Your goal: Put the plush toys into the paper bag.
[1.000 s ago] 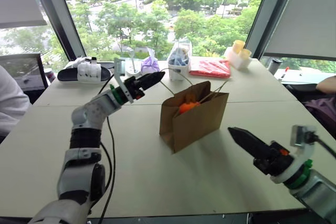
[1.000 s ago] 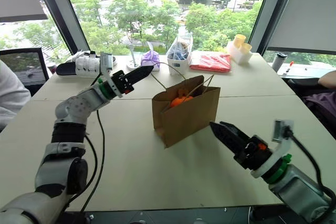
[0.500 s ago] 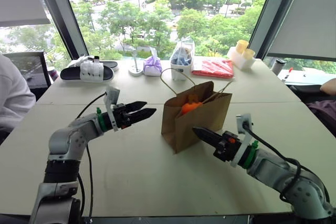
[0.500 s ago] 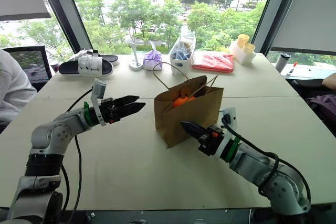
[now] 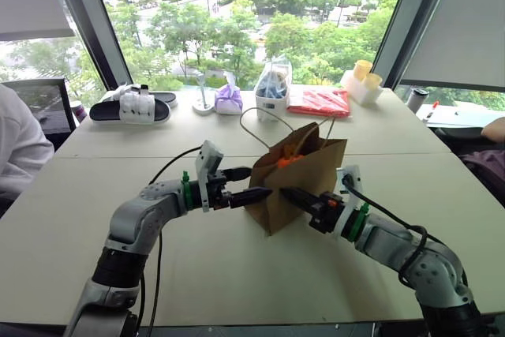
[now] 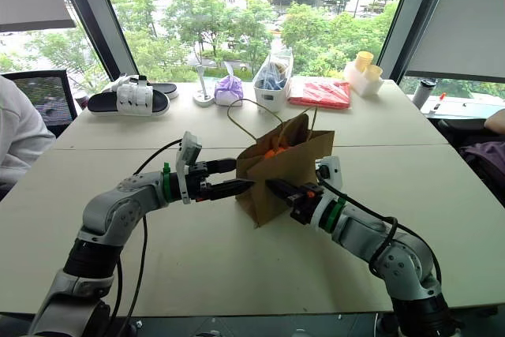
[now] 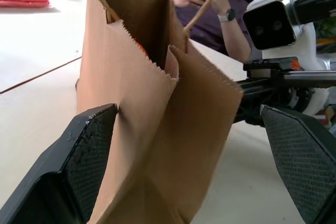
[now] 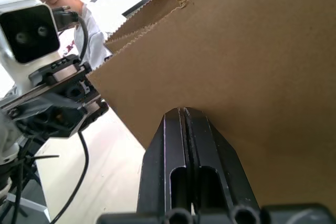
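Desk (image 5: 197,266), pale, set against the window edge. Bag (image 5: 304,187), brown kraft paper, cord loop handles, upright near the desk's middle, mouth open and creased inward along its upper edge. Orange toy (image 5: 286,161), inside the bag, a small part showing above the rim. Green toy: cannot tell where it is. Left gripper (image 5: 251,183), held level at the bag's left side, fingers spread wide apart with the bag's side edge between them; in the left wrist view one finger (image 7: 86,156) lies against the paper wall and the other stands clear on the far side; nothing clamped. Right gripper (image 5: 293,195), held level at the bag's front face, fingers pressed together with their tips against or just at the paper; whether paper is pinched between them cannot be told. Along the far edge of the desk, well apart from the bag: black slipper with white strap (image 5: 130,108) toward the far left corner; purple pouch (image 5: 229,99) and clear plastic bag (image 5: 271,84) near the middle of that edge; red flat packet (image 5: 317,102) beside the plastic bag; yellow cups (image 5: 361,75) in a white holder toward the far right corner. Black cable (image 5: 170,165), trailing across the desk by the left arm. Person in white sleeve (image 5: 20,147), seated at the left edge.
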Available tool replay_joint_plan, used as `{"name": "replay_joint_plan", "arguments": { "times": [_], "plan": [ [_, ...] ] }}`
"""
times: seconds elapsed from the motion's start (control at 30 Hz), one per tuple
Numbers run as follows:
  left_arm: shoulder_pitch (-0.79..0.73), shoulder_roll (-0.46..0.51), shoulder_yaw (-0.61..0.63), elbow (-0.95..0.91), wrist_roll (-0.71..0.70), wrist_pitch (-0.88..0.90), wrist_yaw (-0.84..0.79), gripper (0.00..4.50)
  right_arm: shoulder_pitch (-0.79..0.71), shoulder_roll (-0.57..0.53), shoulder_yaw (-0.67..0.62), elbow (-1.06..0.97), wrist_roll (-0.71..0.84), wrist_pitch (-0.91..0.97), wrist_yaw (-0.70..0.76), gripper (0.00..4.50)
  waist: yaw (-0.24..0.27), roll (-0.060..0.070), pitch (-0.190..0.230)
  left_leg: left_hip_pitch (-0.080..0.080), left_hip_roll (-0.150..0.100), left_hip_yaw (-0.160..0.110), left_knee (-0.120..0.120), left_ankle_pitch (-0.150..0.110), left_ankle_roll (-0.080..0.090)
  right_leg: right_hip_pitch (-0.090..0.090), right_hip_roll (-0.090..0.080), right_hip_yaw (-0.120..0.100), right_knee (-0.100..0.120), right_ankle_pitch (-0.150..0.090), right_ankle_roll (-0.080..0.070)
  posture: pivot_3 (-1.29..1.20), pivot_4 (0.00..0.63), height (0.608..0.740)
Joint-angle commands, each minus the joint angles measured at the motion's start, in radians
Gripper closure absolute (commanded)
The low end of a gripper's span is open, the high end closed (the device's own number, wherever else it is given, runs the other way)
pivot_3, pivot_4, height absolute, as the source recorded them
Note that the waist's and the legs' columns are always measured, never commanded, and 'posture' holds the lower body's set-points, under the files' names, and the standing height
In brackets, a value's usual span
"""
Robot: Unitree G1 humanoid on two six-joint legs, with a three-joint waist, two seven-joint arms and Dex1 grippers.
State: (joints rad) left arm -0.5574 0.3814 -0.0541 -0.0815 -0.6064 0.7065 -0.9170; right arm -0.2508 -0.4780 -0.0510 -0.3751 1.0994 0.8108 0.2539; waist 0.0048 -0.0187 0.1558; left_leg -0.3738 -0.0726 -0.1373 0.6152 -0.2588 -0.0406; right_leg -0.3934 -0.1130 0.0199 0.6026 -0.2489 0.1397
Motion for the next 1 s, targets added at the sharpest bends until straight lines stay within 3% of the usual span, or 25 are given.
{"name": "replay_joint_plan", "arguments": {
  "times": [0.03, 0.2, 0.43, 0.53, 0.77, 0.93, 1.0],
  "plan": [
    [-0.027, -0.014, -0.041, -0.032, 0.033, -0.023, 0.018, 0.0, -0.027, 0.034, -0.014, -0.004, -0.015, -0.004, -0.005, 4.48, 0.0, 0.0, 0.0, 0.0, 0.0, 0.0, 0.0, 0.0, 0.0, 0.0, 0.0, 0.0, 0.0, 0.0, 0.0, 0.0, 0.15, 0.74],
    [-0.048, -0.049, -0.049, -0.021, 0.043, -0.027, 0.052, 0.0, -0.028, 0.065, -0.005, -0.005, -0.043, 0.004, 0.001, 4.48, 0.002, 0.0, 0.0, 0.0, 0.0, 0.0, 0.0, 0.0, 0.0, 0.0, 0.0, 0.0, 0.0, 0.0, 0.0, 0.0, 0.15, 0.74],
    [-0.067, -0.093, -0.09, 0.087, 0.168, -0.127, 0.119, 0.0, -0.041, 0.101, -0.012, 0.004, -0.071, 0.013, 0.004, 4.48, 0.001, 0.0, 0.0, 0.0, 0.0, 0.001, 0.0, 0.0, 0.0, 0.0, 0.0, 0.0, 0.0, 0.0, 0.0, 0.0, 0.15, 0.74],
    [-0.07, -0.109, -0.089, 0.109, 0.178, -0.146, 0.122, 0.81, -0.033, 0.096, -0.013, -0.001, -0.078, 0.026, 0.015, 4.5, 0.001, 0.0, 0.0, 0.0, 0.0, 0.001, 0.0, 0.0, 0.0, 0.0, 0.0, 0.0, 0.0, 0.0, 0.0, 0.0, 0.15, 0.74],
    [-0.084, -0.14, -0.073, 0.139, 0.18, -0.154, 0.129, 4.28, 0.036, 0.08, -0.014, -0.055, -0.074, 0.066, 0.046, 4.5, 0.001, 0.0, 0.0, 0.0, 0.0, 0.001, 0.0, 0.0, 0.0, 0.0, 0.0, 0.0, 0.0, 0.0, 0.0, 0.0, 0.15, 0.74],
    [-0.105, -0.144, -0.06, 0.145, 0.167, -0.169, 0.105, 4.43, 0.143, 0.034, -0.002, -0.12, -0.079, 0.092, 0.096, 4.5, 0.005, 0.0, 0.0, 0.0, -0.001, 0.001, 0.0, 0.0, 0.0, 0.0, 0.0, 0.0, 0.0, 0.0, 0.0, 0.0, 0.15, 0.74],
    [-0.134, -0.135, -0.039, 0.123, 0.115, -0.181, 0.026, 4.43, 0.239, -0.003, -0.01, -0.158, -0.071, 0.1, 0.144, 4.5, 0.005, 0.0, 0.0, 0.0, -0.001, 0.002, 0.0, 0.0, 0.0, 0.0, 0.0, 0.0, 0.0, 0.0, 0.0, 0.0, 0.15, 0.74]
  ]
}}
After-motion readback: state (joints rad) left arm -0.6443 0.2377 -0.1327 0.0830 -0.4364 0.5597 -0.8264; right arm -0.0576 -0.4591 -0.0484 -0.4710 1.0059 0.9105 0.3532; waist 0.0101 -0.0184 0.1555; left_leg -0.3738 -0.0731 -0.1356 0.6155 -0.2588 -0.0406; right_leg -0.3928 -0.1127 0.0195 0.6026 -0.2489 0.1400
